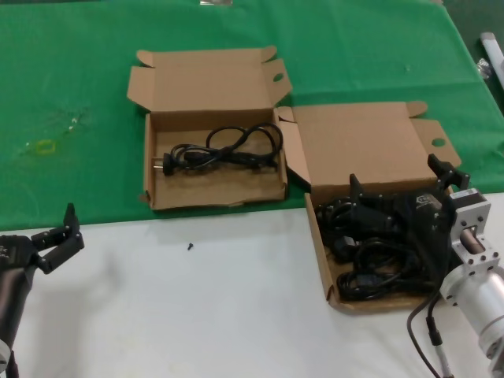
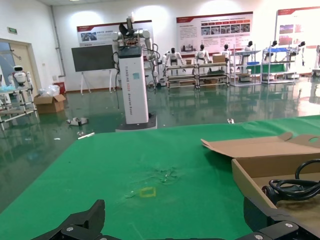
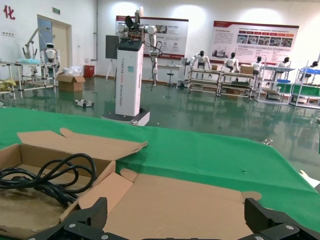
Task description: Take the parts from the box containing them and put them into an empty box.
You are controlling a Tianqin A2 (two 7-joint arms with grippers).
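One cable (image 1: 224, 152) lies in the far left box (image 1: 213, 185); right gripper (image 1: 402, 189) (jaws released) over the near right box (image 1: 323, 252); left gripper (image 1: 55, 236) released, idle.

2 open boxes sit side by side; the left box (image 1: 213, 169) holds 1 cable (image 1: 220, 151); the right box (image 1: 358, 185), nearer, holds several cables (image 1: 370, 264).

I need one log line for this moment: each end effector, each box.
right end effector: open, above near box, over cables | left end effector: open, idle above white table | far box: one cable
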